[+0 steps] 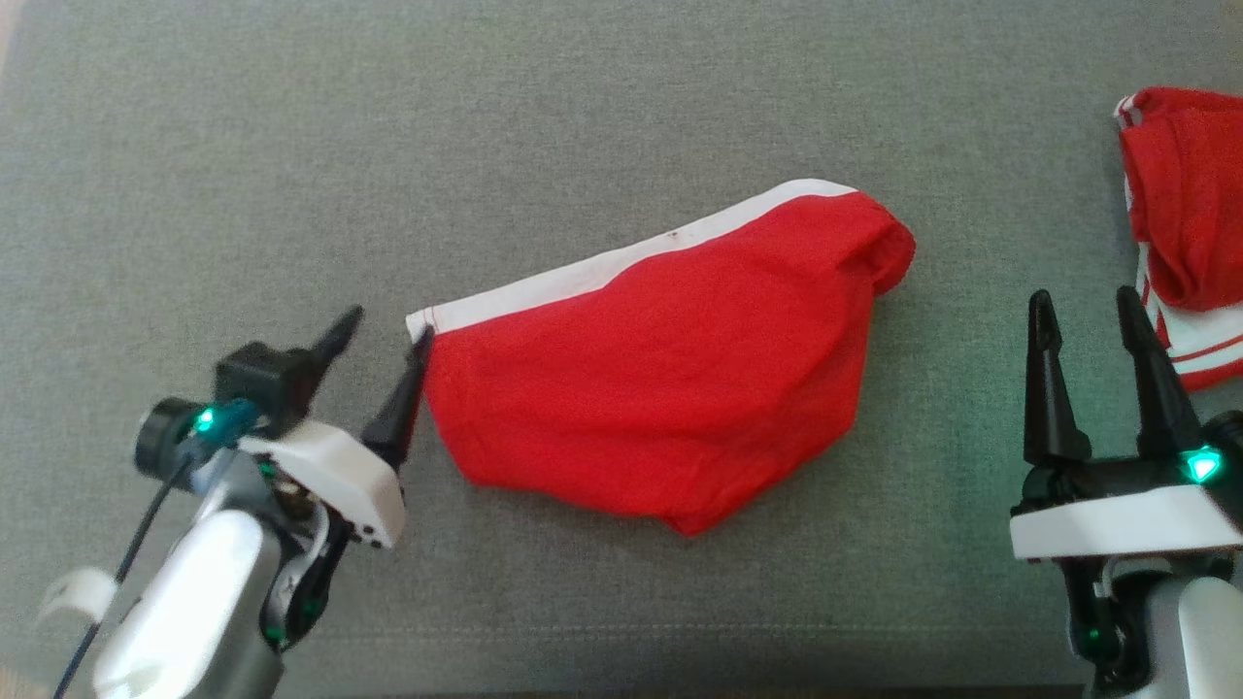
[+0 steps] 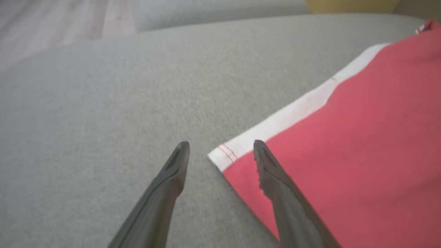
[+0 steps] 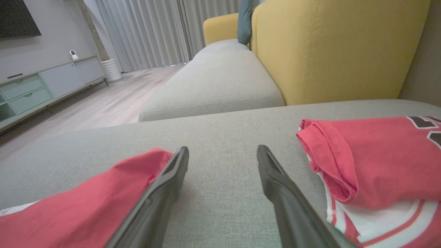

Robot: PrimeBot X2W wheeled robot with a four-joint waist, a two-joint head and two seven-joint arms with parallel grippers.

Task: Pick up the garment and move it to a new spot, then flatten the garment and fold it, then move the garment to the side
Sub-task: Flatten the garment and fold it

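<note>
Red cloth with a white band (image 1: 602,267) along its upper edge, the garment (image 1: 660,388) lies at the middle of the grey sofa cushion (image 1: 291,146), doubled into a compact, rounded wedge whose point faces 6 o'clock and whose bunched end sits toward 2 o'clock. At 8 o'clock from it the left hand (image 1: 386,328) stands wide open and holds nothing. In the left wrist view its two fingers straddle the stitched corner (image 2: 220,156) of the band, one over bare cushion and the other over the red cloth. Whether that finger presses on the fabric I cannot tell. The right hand (image 1: 1084,294) waits at 4 o'clock, fingers spread just as wide and empty, resting apart from the garment on one side and from a second red-and-white garment (image 1: 1185,223) folded at 3 o'clock on the other. Judging by how things lie, the garment is set down and looks folded at least once, though the 2 o'clock end is rumpled and the lower edge curves unevenly, so the fold is rough. What seems left is perhaps one tidying or final fold, and then the move to the side, which by the look of it is not yet done, since the garment sits mid-cushion.
</note>
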